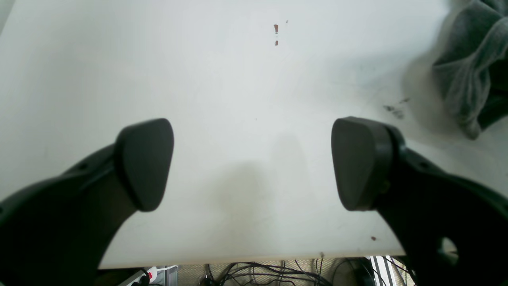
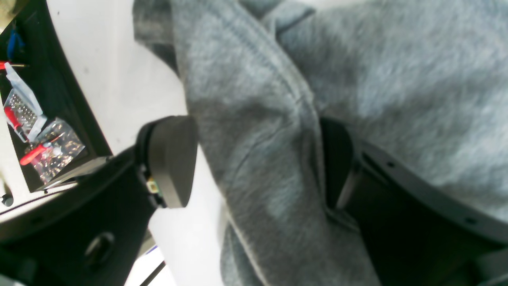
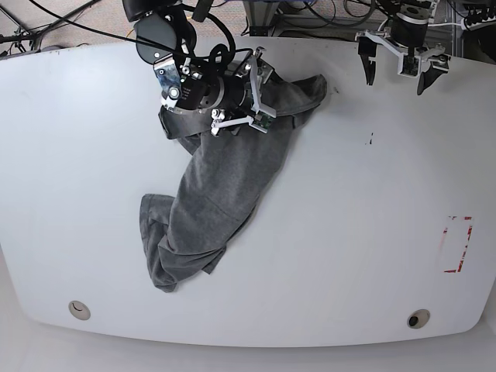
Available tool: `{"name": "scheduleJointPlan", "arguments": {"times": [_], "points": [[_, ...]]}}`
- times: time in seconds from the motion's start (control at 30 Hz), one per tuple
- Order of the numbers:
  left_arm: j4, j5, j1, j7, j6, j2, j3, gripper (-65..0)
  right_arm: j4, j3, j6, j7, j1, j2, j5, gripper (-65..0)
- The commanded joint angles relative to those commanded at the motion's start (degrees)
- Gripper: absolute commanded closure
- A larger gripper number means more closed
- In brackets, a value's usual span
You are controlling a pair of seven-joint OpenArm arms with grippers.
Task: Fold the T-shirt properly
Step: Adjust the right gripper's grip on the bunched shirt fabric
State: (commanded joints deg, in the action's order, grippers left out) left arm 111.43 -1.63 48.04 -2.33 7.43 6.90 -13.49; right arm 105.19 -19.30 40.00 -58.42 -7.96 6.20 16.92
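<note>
Can see the T-shirt [image 3: 225,186] lying crumpled on the white table [image 3: 333,263], on the right arm's side, running in a long wrinkled strip from under that arm towards the near edge, with one bunched end reaching out towards the middle. Must look past the right gripper [image 2: 258,163], set over the upper part of the cloth with fingers apart and grey fabric between them, not clamped. Find the left gripper [image 1: 254,165] near the far edge, fingers spread wide over bare tabletop, well apart from the cloth.

Beyond the far edge, notice tangled cables [image 1: 274,274]; beside the table in the right wrist view, a black tray [image 2: 55,91] holding clear plastic bags [image 2: 55,151] (red-handled bits among them). Nearer, spot two round fittings [image 3: 79,310] at the corners and red marks [image 3: 457,244] on the left arm's side.

Cannot follow the cloth beneath the right arm in the base view, nor make out its sleeves or collar. Looks possibly like a hem, that seam between the right fingers. See only a cut-off corner of cloth in the left wrist view.
</note>
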Motion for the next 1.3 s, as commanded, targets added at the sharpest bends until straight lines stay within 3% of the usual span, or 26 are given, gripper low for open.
{"name": "scheduleJointPlan", "arguments": {"times": [0.1,0.33,0.4,0.6,1.0,1.3], "points": [[0.0,0.0,-1.7,-0.4,0.0,0.0,-0.1,-59.3,0.2,0.0,0.0,0.0,-1.1,0.0,0.0,-43.8],[0.0,0.0,-3.9,-6.3,0.0,0.0,-0.3,-59.3,1.8,0.0,0.0,0.0,-2.6,-0.2,0.0,-42.3],[0.0,0.0,-3.9,-6.4,0.0,0.0,-0.3,-59.3,1.6,0.0,0.0,0.0,-2.5,-0.4,0.0,-34.1],[0.0,0.0,-4.2,-6.4,0.0,0.0,-0.2,-59.3,1.5,0.1,0.0,0.3,-1.2,-0.4,-0.1,-1.1],[0.0,0.0,-4.4,-6.4,0.0,0.1,-0.1,-59.3,8.4,0.6,0.0,0.3,-0.6,-0.1,-0.5,0.0],[0.3,0.4,-6.8,-6.4,0.0,0.0,1.7,-59.6,9.3,5.6,0.0,0.4,11.8,-0.5,-0.4,0.0]]}}
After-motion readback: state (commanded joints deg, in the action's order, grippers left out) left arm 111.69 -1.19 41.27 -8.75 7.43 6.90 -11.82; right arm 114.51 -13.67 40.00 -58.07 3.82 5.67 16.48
